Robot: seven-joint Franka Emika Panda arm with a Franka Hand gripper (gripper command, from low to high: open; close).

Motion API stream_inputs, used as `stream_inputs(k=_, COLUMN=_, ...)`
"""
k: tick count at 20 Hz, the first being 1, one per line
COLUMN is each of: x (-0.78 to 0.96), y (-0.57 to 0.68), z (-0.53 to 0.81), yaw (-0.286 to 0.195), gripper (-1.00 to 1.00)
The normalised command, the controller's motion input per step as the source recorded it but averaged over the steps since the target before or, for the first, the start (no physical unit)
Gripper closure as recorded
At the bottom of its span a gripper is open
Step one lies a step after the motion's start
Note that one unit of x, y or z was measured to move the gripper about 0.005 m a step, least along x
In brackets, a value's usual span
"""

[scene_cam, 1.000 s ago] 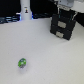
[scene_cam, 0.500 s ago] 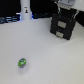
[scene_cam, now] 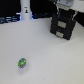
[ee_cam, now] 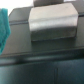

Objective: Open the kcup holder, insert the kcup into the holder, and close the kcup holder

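The kcup holder [scene_cam: 63,26] is a black boxy unit with grey front panels, standing at the back on the exterior view's right. The kcup [scene_cam: 22,63], a tiny green speckled pod, lies on the white table [scene_cam: 50,60] near the front on the exterior view's left, far from the holder. My gripper [scene_cam: 64,5] hangs just above the top of the holder; the picture is too blurred to show its jaws. In the wrist view a grey panel [ee_cam: 52,22] of the holder fills the middle, very close, with black casing around it. A fingertip shows at the left edge there.
A white bottle-shaped object [scene_cam: 25,10] with a black mark stands at the back on the exterior view's left. Dark items line the back edge. A teal fingertip [ee_cam: 4,27] sits at the edge of the wrist view.
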Motion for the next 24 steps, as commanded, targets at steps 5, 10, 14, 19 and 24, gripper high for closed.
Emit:
stream_inputs(k=5, x=-0.21, y=0.16, z=-0.46, yaw=-0.021, gripper=-1.0)
stream_inputs(k=10, x=-0.32, y=0.01, z=-0.37, yaw=-0.002, gripper=-1.0)
stream_inputs(k=14, x=-0.13, y=-0.02, z=-0.09, yaw=-0.009, gripper=1.0)
stream_inputs(k=19, x=0.01, y=-0.01, z=-0.01, yaw=-0.01, gripper=1.0)
stream_inputs(k=24, x=0.06, y=-0.03, z=0.01, yaw=-0.008, gripper=1.0)
